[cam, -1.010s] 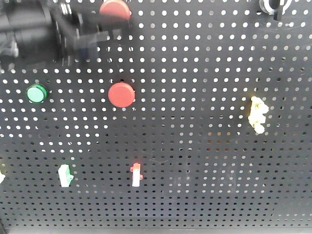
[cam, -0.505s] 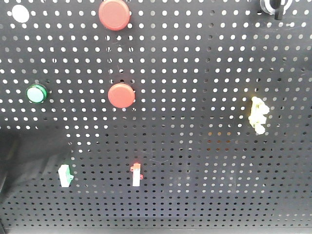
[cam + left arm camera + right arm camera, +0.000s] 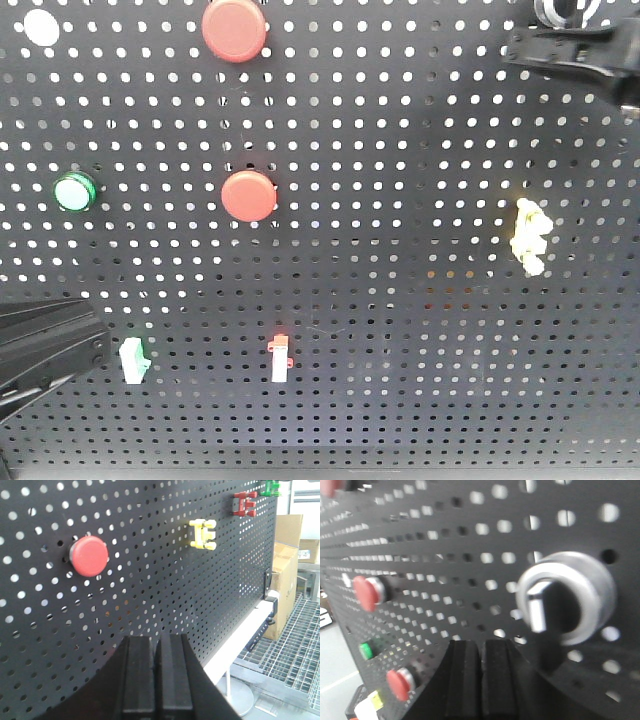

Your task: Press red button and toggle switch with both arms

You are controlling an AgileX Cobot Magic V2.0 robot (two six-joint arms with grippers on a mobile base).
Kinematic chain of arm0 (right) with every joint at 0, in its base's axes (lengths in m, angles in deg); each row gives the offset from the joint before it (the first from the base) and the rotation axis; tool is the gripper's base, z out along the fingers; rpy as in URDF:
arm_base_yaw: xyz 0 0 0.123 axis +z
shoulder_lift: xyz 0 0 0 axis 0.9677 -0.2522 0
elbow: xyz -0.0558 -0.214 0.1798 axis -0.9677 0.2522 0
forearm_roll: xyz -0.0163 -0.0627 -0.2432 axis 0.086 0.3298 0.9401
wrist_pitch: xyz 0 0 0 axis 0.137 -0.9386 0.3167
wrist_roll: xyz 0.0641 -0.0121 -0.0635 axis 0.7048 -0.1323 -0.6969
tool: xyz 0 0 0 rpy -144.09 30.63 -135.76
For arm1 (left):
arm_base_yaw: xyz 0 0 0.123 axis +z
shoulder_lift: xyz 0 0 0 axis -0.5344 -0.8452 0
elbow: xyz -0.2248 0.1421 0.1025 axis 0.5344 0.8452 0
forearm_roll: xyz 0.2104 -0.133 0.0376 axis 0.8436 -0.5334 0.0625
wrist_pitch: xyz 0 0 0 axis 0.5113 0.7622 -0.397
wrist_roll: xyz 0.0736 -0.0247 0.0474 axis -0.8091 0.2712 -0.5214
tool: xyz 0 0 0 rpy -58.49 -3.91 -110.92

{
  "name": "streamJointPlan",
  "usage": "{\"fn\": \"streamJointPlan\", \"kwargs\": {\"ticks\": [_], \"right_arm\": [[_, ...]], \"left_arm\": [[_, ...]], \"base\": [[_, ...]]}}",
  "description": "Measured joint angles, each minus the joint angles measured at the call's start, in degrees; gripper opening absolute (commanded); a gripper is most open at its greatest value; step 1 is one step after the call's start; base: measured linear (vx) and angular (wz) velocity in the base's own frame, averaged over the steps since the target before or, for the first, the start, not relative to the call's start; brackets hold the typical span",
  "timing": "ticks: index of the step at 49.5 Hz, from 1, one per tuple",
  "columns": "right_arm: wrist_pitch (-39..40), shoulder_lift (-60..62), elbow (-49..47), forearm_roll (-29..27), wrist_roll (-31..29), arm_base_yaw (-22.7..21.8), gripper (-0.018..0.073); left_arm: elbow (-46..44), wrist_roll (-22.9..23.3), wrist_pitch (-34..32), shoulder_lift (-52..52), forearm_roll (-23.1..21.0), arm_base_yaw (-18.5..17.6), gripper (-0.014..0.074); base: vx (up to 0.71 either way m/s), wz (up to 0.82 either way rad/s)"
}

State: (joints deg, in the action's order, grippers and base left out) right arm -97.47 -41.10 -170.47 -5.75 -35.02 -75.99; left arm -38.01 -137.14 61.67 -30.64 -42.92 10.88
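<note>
The larger red button (image 3: 234,28) sits at the top of the black pegboard (image 3: 400,150). The smaller red button (image 3: 248,195) is below it. My left gripper (image 3: 95,345) is at the lower left, beside a green-and-white switch (image 3: 133,360). In its wrist view it (image 3: 156,645) is shut and empty, below a red button (image 3: 89,556); I cannot tell which one. My right gripper (image 3: 515,50) is at the upper right, just below a silver rotary switch (image 3: 562,10). Its wrist view shows it (image 3: 482,647) shut, left of and below that switch (image 3: 565,597).
A green button (image 3: 75,190) sits at the left. A yellow switch (image 3: 528,235) and a red-and-white switch (image 3: 280,358) are on the board. Cardboard boxes (image 3: 287,570) and a metal grate floor (image 3: 290,650) lie beyond the board's white-edged end.
My left arm left the larger red button at the upper left and dropped to the lower left. My right gripper has come into view at the upper right.
</note>
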Motion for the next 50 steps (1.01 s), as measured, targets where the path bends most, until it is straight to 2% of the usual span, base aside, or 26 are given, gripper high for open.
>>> {"fn": "streamJointPlan", "kwargs": {"ticks": [21, 29, 40, 50], "right_arm": [[2.6, 0.4, -0.3, 2.8, 0.0, 0.3, -0.0003], [4.2, 1.2, -0.3, 7.3, 0.4, 0.6, -0.0003], [9.3, 2.4, -0.4, 16.2, 4.5, 0.4, -0.0003], [6.3, 4.3, -0.4, 20.5, 6.1, 0.2, -0.0003]], "left_arm": [[0.0, 0.0, 0.0, 0.0, 0.0, 0.0, 0.0002], [0.0, 0.0, 0.0, 0.0, 0.0, 0.0, 0.0002], [0.0, 0.0, 0.0, 0.0, 0.0, 0.0, 0.0002], [0.2, 0.3, -0.1, 0.0, 0.4, 0.0, 0.0002]], "base": [[0.00, 0.00], [0.00, 0.00], [0.00, 0.00], [0.00, 0.00]]}}
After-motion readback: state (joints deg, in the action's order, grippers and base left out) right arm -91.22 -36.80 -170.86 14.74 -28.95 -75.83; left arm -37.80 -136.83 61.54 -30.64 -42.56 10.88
